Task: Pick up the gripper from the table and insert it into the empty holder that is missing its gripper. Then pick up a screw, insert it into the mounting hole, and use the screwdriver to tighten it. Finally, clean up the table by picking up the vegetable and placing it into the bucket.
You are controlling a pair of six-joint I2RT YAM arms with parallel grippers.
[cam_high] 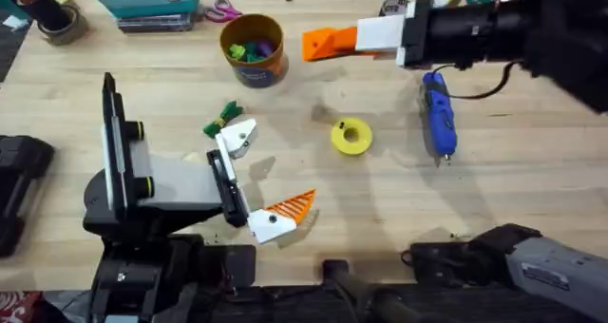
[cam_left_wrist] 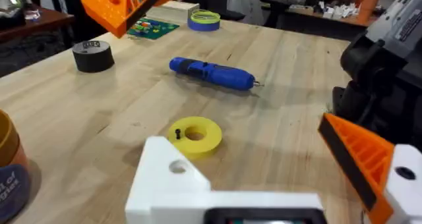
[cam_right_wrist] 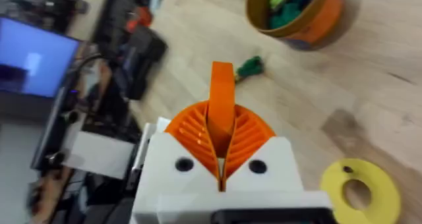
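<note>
Orange pads of the right pincer (cam_right_wrist: 221, 159) are clamped tight on the gripper (cam_right_wrist: 222, 99), which sticks out past the tips, up over the desk (cam_high: 513, 185) nr the bucket (cam_high: 255, 49). Left pincer (cam_high: 261, 179) sits wide open w/ nothing in it: bare white holder (cam_high: 237, 136) on one side, orange-padded finger on the other. Vegetable (cam_high: 225, 116) lies just beside the holder; screwdriver (cam_high: 438, 114) rests flat on the desk.
</note>
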